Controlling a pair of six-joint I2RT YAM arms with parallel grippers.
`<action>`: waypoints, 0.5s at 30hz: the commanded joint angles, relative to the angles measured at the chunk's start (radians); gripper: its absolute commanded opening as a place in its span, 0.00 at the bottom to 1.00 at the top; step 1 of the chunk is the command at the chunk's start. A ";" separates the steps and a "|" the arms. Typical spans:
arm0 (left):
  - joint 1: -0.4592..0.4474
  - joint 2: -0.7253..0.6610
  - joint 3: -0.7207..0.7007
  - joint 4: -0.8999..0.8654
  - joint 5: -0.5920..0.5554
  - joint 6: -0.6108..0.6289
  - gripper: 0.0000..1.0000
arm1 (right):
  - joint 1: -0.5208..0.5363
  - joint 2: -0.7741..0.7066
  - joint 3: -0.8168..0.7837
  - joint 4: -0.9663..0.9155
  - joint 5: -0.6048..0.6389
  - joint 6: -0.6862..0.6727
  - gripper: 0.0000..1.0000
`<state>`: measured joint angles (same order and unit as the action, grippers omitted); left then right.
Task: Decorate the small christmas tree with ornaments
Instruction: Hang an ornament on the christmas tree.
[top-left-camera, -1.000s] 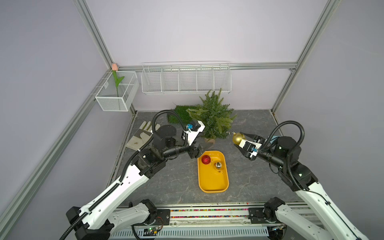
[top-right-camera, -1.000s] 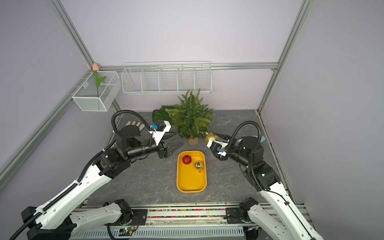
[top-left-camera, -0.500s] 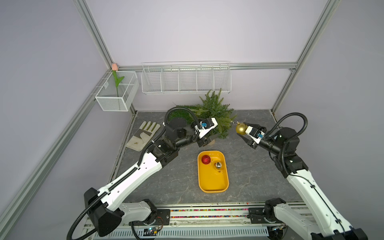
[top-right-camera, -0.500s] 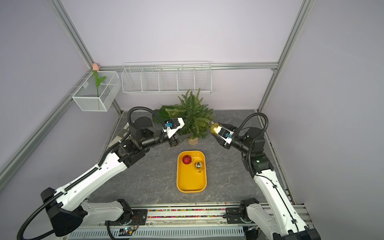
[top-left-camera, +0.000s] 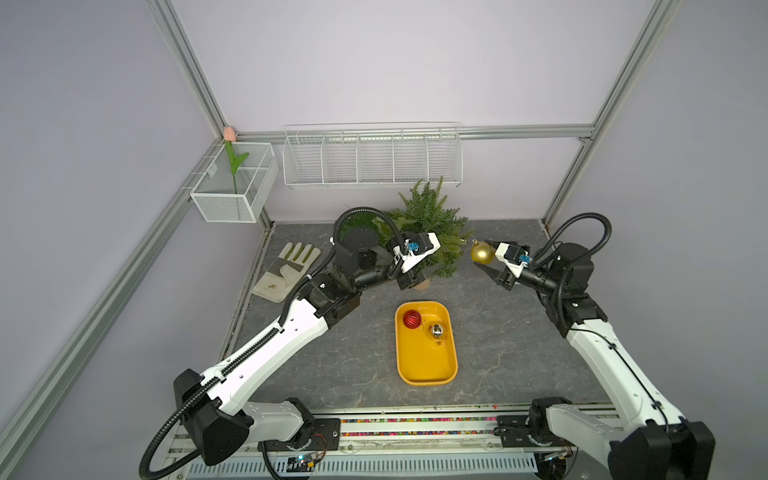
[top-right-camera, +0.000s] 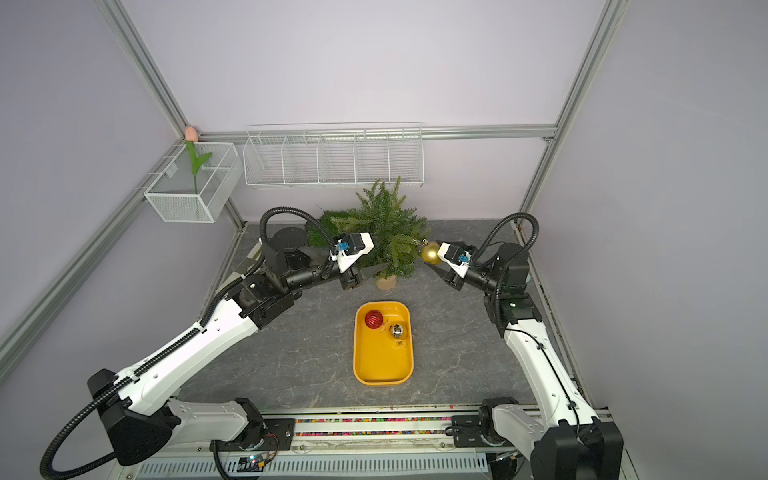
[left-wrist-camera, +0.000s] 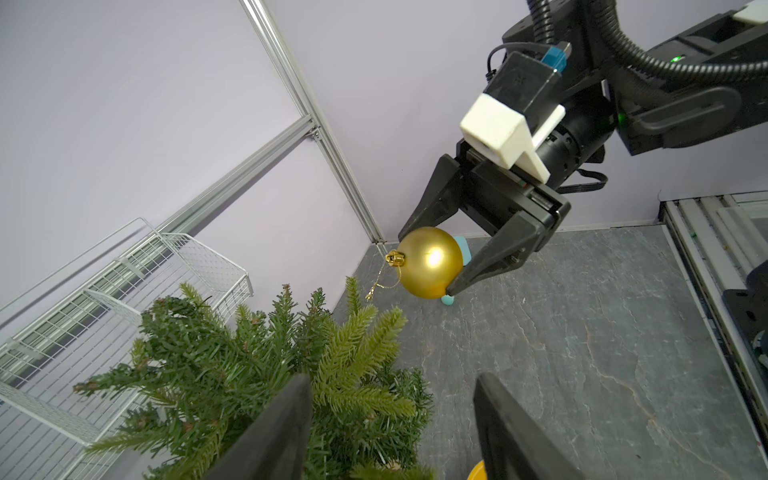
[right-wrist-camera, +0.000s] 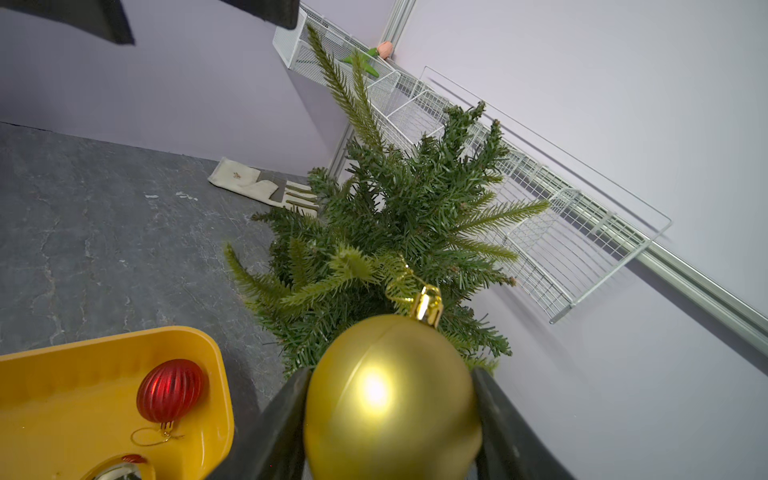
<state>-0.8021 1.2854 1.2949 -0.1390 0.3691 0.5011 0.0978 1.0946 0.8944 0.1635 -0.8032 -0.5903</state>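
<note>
Lilac-walled, aluminium-framed cell, grey stone-look surface (top-left-camera: 332, 365). Upright at its back, the small christmas tree (top-left-camera: 428, 216). Left jaws parted at its upper branches; right jaws clamped on the matte gold ornament (top-left-camera: 481, 252), just beside the branch tips. In the yellow tray (top-left-camera: 424, 361) at centre, red ornament (top-left-camera: 412, 319) and mirror-like ornament (top-left-camera: 436, 331).

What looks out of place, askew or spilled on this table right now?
Nothing looks spilled or damaged. The one misfit is the beige fabric work glove, lying flat on the grey stone-pattern table by the left wall; it has no evident part in decorating the small green christmas tree.
</note>
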 joint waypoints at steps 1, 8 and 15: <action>0.005 -0.050 -0.048 0.016 0.027 -0.041 0.64 | -0.003 0.022 0.050 0.028 -0.064 0.008 0.57; 0.005 -0.124 -0.129 0.038 0.007 -0.091 0.65 | -0.008 0.100 0.149 -0.017 -0.144 -0.002 0.57; 0.005 -0.177 -0.180 0.047 -0.030 -0.123 0.65 | -0.008 0.096 0.169 -0.115 -0.262 0.006 0.57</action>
<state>-0.8009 1.1294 1.1362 -0.1146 0.3592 0.4034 0.0925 1.1999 1.0485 0.1188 -0.9833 -0.5838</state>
